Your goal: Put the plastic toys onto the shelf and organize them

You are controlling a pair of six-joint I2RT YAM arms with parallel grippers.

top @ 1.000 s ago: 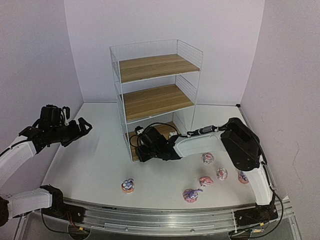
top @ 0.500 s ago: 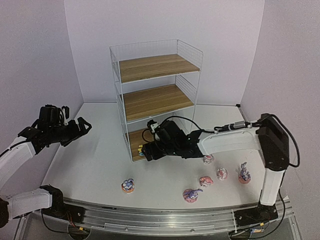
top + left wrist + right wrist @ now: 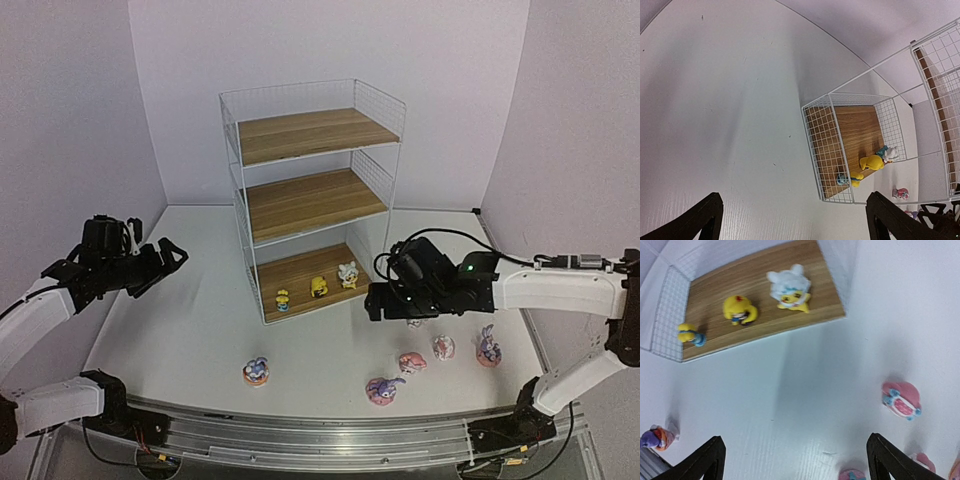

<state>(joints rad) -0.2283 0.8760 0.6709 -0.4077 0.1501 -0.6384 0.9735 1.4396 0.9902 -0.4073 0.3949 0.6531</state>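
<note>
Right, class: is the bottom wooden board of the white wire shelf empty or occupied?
Occupied: three small yellow-and-white plastic figurines stand in a row near the front of the light-brown bottom board of the white wire shelf.

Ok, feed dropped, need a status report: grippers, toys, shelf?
Left gripper open, empty. Right gripper open, empty, beside tall white wire shelf. Three small yellow figurines on its bottom board; six pink and purple figurines on table. Shelf front unobstructed.

Ahead of the right gripper [image 3: 794,440], small glossy yellow figurines [image 3: 740,310], likely plastic; grained matt light-brown wooden board [image 3: 760,277]; white-coated wire shelf [image 3: 667,315]; smooth matt white tabletop [image 3: 805,390] beneath.
</note>
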